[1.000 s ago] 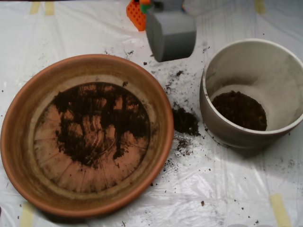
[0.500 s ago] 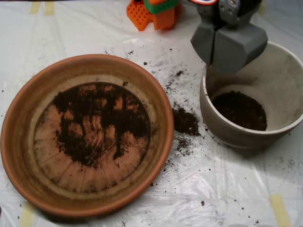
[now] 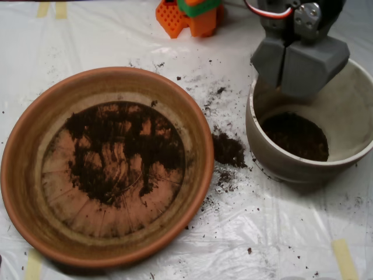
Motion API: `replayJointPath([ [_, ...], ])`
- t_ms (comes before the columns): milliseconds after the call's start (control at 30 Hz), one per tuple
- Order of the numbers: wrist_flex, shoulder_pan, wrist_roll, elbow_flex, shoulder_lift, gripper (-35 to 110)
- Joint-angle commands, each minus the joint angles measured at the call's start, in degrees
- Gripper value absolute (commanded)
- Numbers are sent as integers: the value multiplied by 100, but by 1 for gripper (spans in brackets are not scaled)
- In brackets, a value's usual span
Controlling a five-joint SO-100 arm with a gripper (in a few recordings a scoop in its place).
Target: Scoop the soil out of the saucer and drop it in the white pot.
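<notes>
The soil point(image 3: 119, 153) lies mostly as a dark, ragged patch over the middle of the saucer point(image 3: 29, 175), thicker toward the upper and left parts of the base and thinning into smears where the orange-brown base and its faint radial lines show through. The saucer fills the left and centre of the frame, its wide rim bare apart from a few crumbs.

More dark soil sits in the bottom of the white pot point(image 3: 274, 160), which stands at the right of the frame, near the saucer but not touching it. The pot's inner wall is dusty and stained.

Between the two vessels a small heap of spilled soil point(image 3: 228, 149) rests on the tabletop point(image 3: 280, 233), just beside the saucer's right rim, with finer crumbs scattered above and below it.

The grey scoop point(image 3: 298, 64) hangs at the upper right of the frame, over the upper left part of the pot's rim and partly over its opening. Its two shell halves meet along a thin dark seam down the middle, so the jaws look closed or very nearly so; whether any soil is inside cannot be told from above.

The tabletop is covered in wrinkled clear-white plastic sheeting. At the top centre stands an orange and green plastic part point(image 3: 189, 14).
</notes>
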Motion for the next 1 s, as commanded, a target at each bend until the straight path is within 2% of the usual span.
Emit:
replayJointPath([
  [0, -149, -193, 88, -396, 624, 0],
  [233, -237, -237, 668, -853, 396, 2],
  [400, -299, -299, 809, -773, 290, 28],
  [500, -422, -316, 914, -545, 352, 33],
  [667, -492, -88, 1230, -466, 466, 29],
  [967, -26, 1011, 984, -202, 1187, 26],
])
